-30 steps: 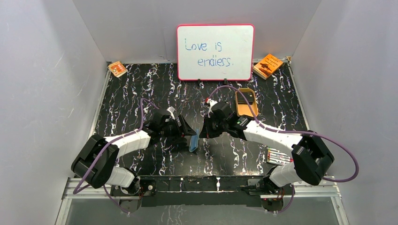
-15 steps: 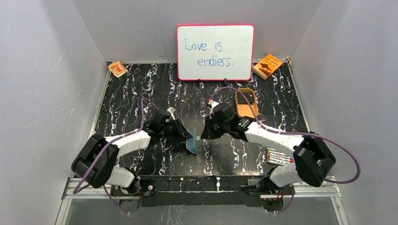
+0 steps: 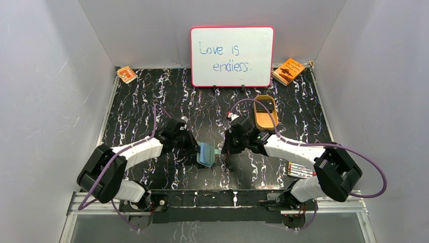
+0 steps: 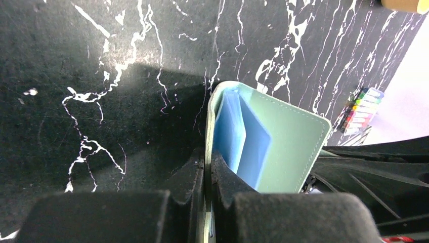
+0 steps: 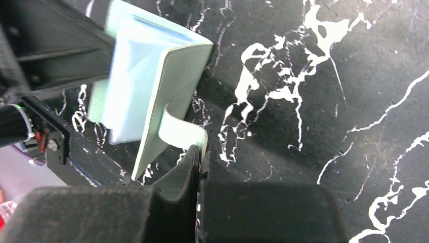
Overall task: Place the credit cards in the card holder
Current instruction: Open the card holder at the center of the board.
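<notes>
Opening step: left gripper [image 4: 208,174] clamps the card holder [image 4: 286,147] edge, right gripper [image 5: 199,158] clamps its strap [image 5: 181,131]; next, pull apart to widen the pocket.

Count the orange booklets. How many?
2. One small orange paper booklet lies in the back left corner; a bigger orange booklet lies in the back right corner. None looks hidden.

Your holdings, this moment:
- Left arm [image 3: 132,153]: elbow folded low, forearm reaching forward and inward.
- Left gripper [image 4: 208,174]: jaws pressed together on one edge of the card holder [image 4: 283,147].
- Right arm [image 3: 296,148]: forearm reaching inward from the opposite side.
- Right gripper [image 5: 199,161]: jaws closed on the card holder's strap.
- Both grippers face each other, near together, between your two bases.
</notes>
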Controlling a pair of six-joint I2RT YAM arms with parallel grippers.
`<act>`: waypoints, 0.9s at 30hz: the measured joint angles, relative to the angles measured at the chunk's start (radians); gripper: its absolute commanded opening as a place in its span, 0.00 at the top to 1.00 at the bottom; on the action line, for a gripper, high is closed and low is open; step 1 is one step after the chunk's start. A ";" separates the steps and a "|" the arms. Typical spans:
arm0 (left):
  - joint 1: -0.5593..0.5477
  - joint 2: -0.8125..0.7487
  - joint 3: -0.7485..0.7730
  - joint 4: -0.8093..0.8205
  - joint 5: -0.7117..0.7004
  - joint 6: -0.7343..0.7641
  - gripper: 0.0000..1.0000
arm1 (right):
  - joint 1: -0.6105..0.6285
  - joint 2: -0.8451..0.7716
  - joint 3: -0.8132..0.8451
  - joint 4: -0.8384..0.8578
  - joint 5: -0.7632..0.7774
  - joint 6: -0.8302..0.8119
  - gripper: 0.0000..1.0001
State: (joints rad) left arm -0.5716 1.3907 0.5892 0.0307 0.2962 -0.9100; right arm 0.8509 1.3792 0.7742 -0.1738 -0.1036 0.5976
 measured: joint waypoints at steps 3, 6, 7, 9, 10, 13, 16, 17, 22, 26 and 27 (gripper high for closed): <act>0.000 -0.001 0.060 -0.083 -0.016 0.029 1.00 | 0.000 0.002 -0.020 -0.001 0.018 0.005 1.00; -0.002 -0.001 0.148 -0.192 -0.048 0.066 1.00 | 0.000 0.003 -0.053 0.011 0.024 0.016 0.93; -0.002 -0.001 0.181 -0.230 -0.060 0.079 1.00 | 0.000 0.003 -0.063 0.014 0.025 0.022 0.93; -0.007 -0.001 0.243 -0.299 -0.083 0.103 1.00 | 0.000 0.001 -0.080 0.021 0.026 0.027 0.93; -0.013 -0.001 0.277 -0.333 -0.097 0.116 1.00 | 0.000 -0.002 -0.089 0.023 0.027 0.029 0.93; -0.033 0.000 0.345 -0.404 -0.130 0.143 1.00 | 0.000 -0.039 -0.106 0.027 0.030 0.032 0.93; -0.059 0.023 0.376 -0.449 -0.163 0.151 1.00 | 0.000 -0.108 -0.115 0.027 0.030 0.032 0.93; -0.070 0.039 0.385 -0.464 -0.177 0.151 1.00 | 0.000 -0.132 -0.116 0.027 0.030 0.032 0.93; -0.132 0.134 0.455 -0.556 -0.274 0.135 1.00 | 0.000 -0.231 -0.116 0.029 0.030 0.033 0.93; -0.174 0.161 0.491 -0.598 -0.341 0.105 1.00 | 0.000 -0.249 -0.116 0.031 0.030 0.034 0.93; -0.178 0.160 0.491 -0.605 -0.352 0.095 1.00 | 0.000 -0.249 -0.116 0.030 0.030 0.034 0.93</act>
State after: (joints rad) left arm -0.7494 1.5509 1.0801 -0.5747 -0.0555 -0.8146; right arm 0.8505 1.1297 0.6579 -0.1440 -0.0738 0.6315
